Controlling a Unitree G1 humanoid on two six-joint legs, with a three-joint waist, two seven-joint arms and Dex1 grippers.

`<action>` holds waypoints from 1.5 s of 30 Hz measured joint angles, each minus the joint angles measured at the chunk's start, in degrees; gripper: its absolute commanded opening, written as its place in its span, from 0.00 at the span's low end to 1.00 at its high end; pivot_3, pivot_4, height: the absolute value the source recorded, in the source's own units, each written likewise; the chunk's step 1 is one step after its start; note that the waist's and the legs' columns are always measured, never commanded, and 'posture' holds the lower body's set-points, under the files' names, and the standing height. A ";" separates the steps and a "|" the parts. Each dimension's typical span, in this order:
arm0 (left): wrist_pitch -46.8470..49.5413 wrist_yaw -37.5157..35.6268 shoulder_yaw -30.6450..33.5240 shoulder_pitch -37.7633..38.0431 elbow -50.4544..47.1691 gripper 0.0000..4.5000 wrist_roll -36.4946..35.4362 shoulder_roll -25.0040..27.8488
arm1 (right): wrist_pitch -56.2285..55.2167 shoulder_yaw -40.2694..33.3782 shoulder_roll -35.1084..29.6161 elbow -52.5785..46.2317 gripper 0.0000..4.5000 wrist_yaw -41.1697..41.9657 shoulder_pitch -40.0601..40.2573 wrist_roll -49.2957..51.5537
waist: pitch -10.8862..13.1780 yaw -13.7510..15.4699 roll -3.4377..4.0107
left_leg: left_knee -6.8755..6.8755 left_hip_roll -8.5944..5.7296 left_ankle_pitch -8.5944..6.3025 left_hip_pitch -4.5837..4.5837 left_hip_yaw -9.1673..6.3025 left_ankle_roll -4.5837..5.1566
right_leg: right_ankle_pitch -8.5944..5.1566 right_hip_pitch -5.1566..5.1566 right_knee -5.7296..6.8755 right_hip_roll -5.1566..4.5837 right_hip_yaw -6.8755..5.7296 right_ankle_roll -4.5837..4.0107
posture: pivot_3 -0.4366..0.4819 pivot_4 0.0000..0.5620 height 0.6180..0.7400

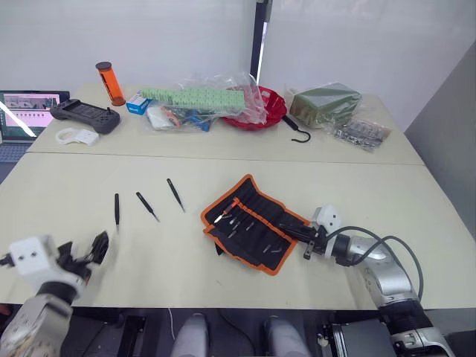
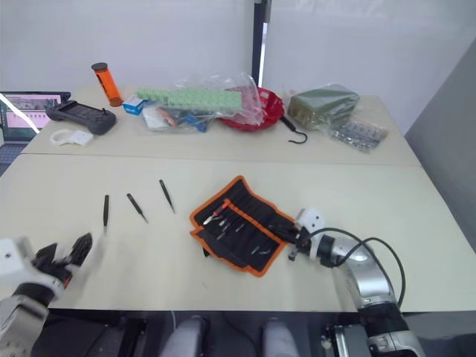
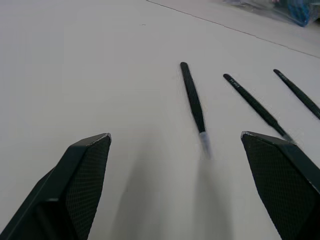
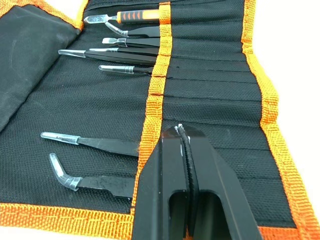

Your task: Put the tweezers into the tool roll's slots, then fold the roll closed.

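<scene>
Three slim black tweezers lie side by side on the table, left of the tool roll. The roll is spread open, black with orange edging. My left gripper is open near the table's front left, and the nearest tweezers lie just beyond its fingertips. My right gripper is shut, its tip resting on the roll's slots at the roll's right side. Several tweezers with clear tip caps are tucked into slots, along with an orange-handled tool.
Along the far side of the table are a laptop, a black controller, an orange cylinder, plastic bags with green strips, a red bowl, a black hook, a green packet and bagged metal parts.
</scene>
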 measured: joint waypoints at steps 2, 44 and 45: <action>3.73 2.74 -2.46 -3.86 0.86 0.98 0.26 1.18 | 0.01 0.02 0.10 -0.66 0.00 -0.31 0.47 0.00 | -0.01 -0.05 0.03 | -0.04 0.00 0.00 0.00 -0.03 0.00 | 0.00 -0.01 0.02 0.05 0.02 0.00 | 0.48 0.27 1.00; 2.52 -10.23 -14.26 -22.35 -1.37 0.00 3.67 16.95 | 1.02 -0.30 0.25 -2.79 0.00 -2.22 1.64 -0.91 | -0.11 0.11 0.31 | -0.08 0.03 -0.02 -0.05 -0.08 -0.04 | 0.00 -0.03 -0.01 0.14 0.06 0.00 | 0.48 0.27 1.00; 3.73 -11.81 -16.10 -23.49 -2.20 0.00 1.83 17.31 | 0.84 -0.31 0.25 -2.57 0.00 -2.21 1.59 -0.94 | -0.10 0.09 0.32 | -0.08 0.04 -0.02 -0.06 -0.09 -0.04 | 0.00 -0.03 -0.01 0.17 0.06 0.00 | 0.48 0.27 1.00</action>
